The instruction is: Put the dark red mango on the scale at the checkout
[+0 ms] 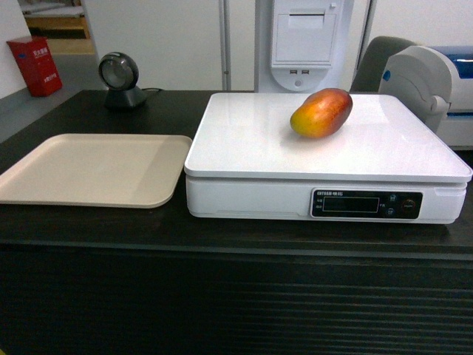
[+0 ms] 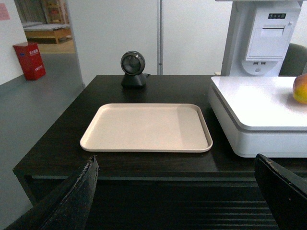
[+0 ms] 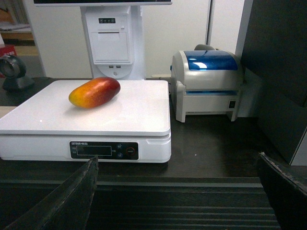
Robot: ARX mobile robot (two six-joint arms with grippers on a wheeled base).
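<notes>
Both my pincers stand spread wide and hold nothing: the left pincer [image 2: 175, 191] shows two dark fingers at the bottom corners of its wrist view, and the right pincer [image 3: 177, 191] shows the same in its own, each drawn back in front of the ribbed face of the long dark brown-black checkout counter [image 1: 96, 222]. On the counter top sits the flat white square scale [image 1: 251, 140] with a dark display strip on its front, and the oval dark red mango fading to orange-yellow [image 1: 321, 112] lies on its platform toward one o'clock, red end to the right, with open platform all round it. At nine o'clock of the scale, just beside it, lies a flat beige rectangular tray [image 1: 89, 168]. Beyond the tray at eleven o'clock stands a round black barcode scanner [image 1: 120, 80]. At three o'clock of the scale sits a grey label printer with a blue lid [image 3: 208, 84], and behind the scale rises a white receipt terminal [image 1: 304, 41].
</notes>
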